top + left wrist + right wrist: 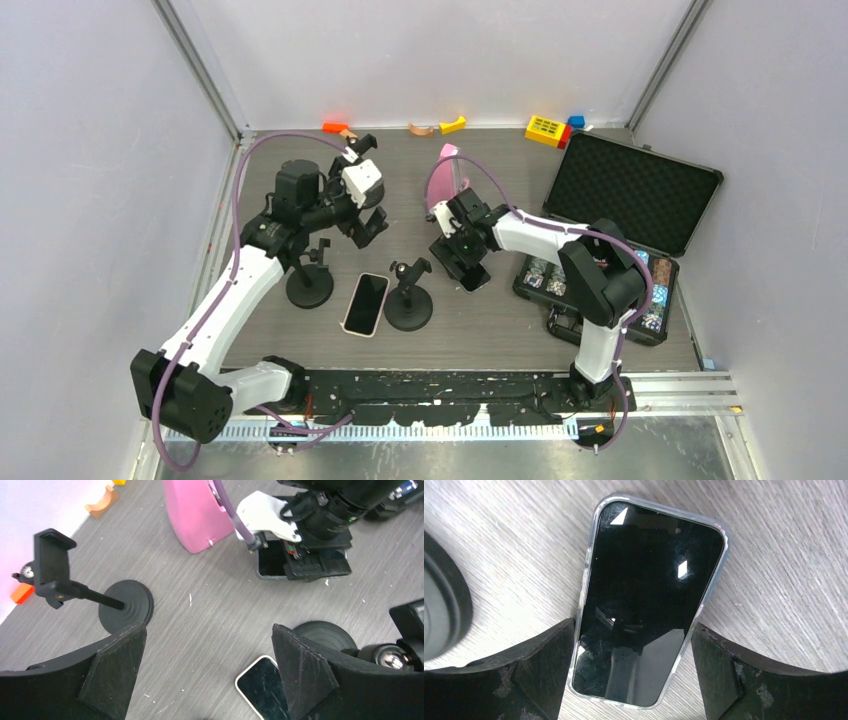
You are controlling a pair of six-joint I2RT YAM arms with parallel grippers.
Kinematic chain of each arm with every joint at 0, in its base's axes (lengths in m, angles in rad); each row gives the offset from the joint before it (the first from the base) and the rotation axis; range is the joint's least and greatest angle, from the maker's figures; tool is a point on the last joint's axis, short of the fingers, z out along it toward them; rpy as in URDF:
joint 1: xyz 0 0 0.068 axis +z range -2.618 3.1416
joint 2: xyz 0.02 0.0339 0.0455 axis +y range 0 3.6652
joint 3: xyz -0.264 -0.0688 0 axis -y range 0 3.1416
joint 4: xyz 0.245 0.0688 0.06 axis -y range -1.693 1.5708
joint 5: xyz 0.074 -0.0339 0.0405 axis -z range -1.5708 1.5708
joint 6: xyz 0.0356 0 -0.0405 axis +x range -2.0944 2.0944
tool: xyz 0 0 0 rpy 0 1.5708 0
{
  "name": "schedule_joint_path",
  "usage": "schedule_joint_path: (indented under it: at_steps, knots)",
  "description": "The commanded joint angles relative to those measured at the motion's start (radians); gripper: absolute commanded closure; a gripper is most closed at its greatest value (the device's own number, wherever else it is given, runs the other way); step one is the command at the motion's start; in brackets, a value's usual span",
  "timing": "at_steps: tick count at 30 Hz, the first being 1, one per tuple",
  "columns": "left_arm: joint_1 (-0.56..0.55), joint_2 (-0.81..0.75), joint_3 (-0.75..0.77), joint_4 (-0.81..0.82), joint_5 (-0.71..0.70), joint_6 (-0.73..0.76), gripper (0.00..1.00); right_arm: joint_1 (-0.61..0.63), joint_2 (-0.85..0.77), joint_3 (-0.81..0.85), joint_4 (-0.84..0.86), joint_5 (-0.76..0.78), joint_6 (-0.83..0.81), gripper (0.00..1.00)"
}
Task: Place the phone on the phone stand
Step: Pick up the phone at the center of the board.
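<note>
A: Top view: we see the left gripper (pixel 366 224) above the table (pixel 500 335), and a second phone (pixel 365 304) flat between the left phone stand (pixel 310 278) and right phone stand (pixel 409 296).
B: Left wrist: we log its fingers (pixel 115 665) spread wide, empty.
A: Right wrist: the right gripper (pixel 633 627) clamps the phone (pixel 649 580) by its long edges, flat on the table.

Robotics lab cell: plain walls (pixel 430 50) enclose a table (pixel 480 330); 2 arms (pixel 235 290) bolted to a rail (pixel 470 385) at 6 o'clock; foam-lined case (pixel 630 195) at 3 o'clock.

Left arm (pixel 232 292) and right arm (pixel 545 235): white shells, black joints, 1 purple cable (pixel 237 200) each, scuffed black wedge-shaped fingers (pixel 112 675).
</note>
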Motion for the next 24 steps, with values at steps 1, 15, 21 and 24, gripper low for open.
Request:
schedule_joint_path:
  at_steps: [1,15,21,24]
  knots:
    - [0.006,-0.001,-0.011,0.115,-0.044,-0.111,0.0,-0.003,-0.022,0.023,-0.14,-0.042,-0.224,0.29]
    - [0.007,0.06,-0.032,0.185,-0.205,-0.295,0.0,-0.004,-0.042,0.04,-0.087,-0.035,-0.133,0.59]
    - [0.01,0.095,-0.036,0.2,-0.231,-0.371,0.0,-0.004,-0.125,-0.015,-0.009,-0.037,-0.122,0.69]
    - [0.019,0.135,-0.008,0.17,-0.226,-0.406,0.0,-0.004,-0.154,-0.034,0.026,-0.045,-0.115,0.75]
